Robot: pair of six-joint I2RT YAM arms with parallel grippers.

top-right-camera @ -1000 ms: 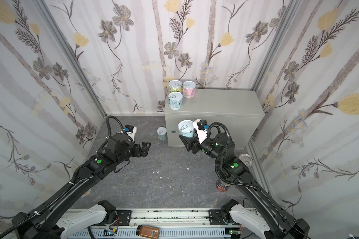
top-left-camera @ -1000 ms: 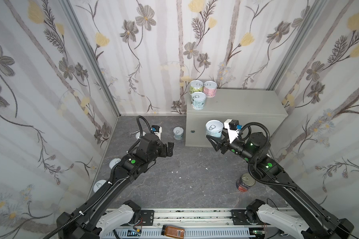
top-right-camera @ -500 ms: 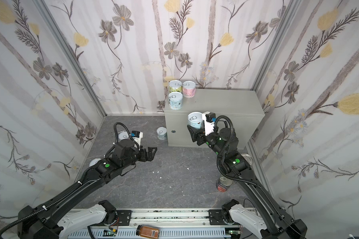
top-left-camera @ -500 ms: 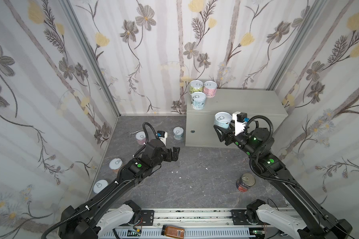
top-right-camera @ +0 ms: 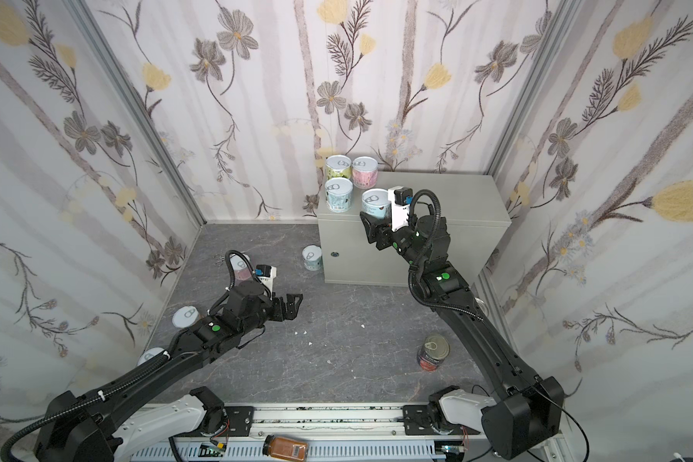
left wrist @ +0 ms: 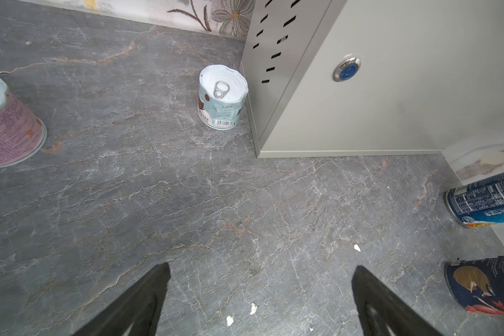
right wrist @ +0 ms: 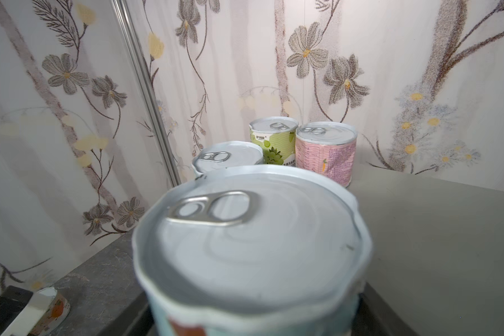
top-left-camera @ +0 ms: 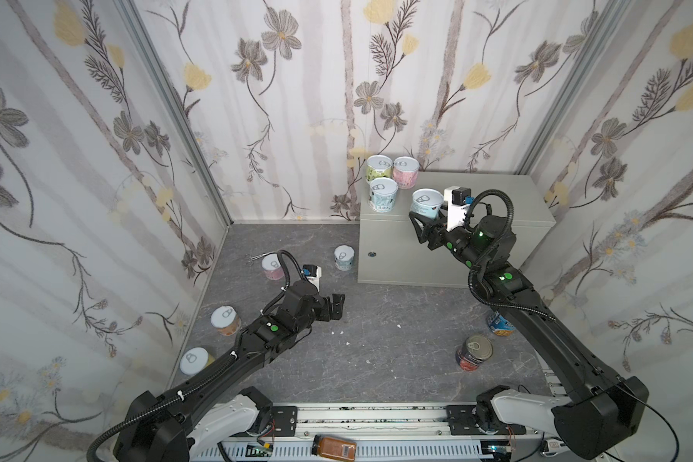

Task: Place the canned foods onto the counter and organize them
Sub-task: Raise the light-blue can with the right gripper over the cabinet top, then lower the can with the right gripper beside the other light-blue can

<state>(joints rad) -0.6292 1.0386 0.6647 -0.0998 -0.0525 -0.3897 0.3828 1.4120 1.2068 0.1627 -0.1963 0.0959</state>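
My right gripper (top-left-camera: 424, 225) is shut on a pale blue can (top-left-camera: 427, 204), upright, just above the front left part of the counter (top-left-camera: 497, 200). Its lid (right wrist: 250, 247) fills the right wrist view. Behind it on the counter stand a green can (top-left-camera: 379, 168), a pink can (top-left-camera: 405, 171) and a blue-white can (top-left-camera: 383, 195). My left gripper (top-left-camera: 335, 306) hangs open and empty over the floor. A teal can (left wrist: 221, 100) stands ahead of it beside the counter's corner. Other cans on the floor: pink (top-left-camera: 273, 267), orange (top-left-camera: 225, 320), yellow (top-left-camera: 193, 360), tomato-labelled (top-left-camera: 474, 352), blue-labelled (top-left-camera: 500, 324).
Floral walls close in the left, back and right. Small scissors (top-left-camera: 257, 258) lie by the floor's pink can. An amber jar (top-left-camera: 334, 446) lies on the front rail. White crumbs (left wrist: 253, 308) dot the floor below my left gripper. The counter's round lock (left wrist: 346, 69) faces forward.
My right gripper has carried the pale blue can from in front of the counter to over its top edge. My left arm has swung right and nearer, still open.
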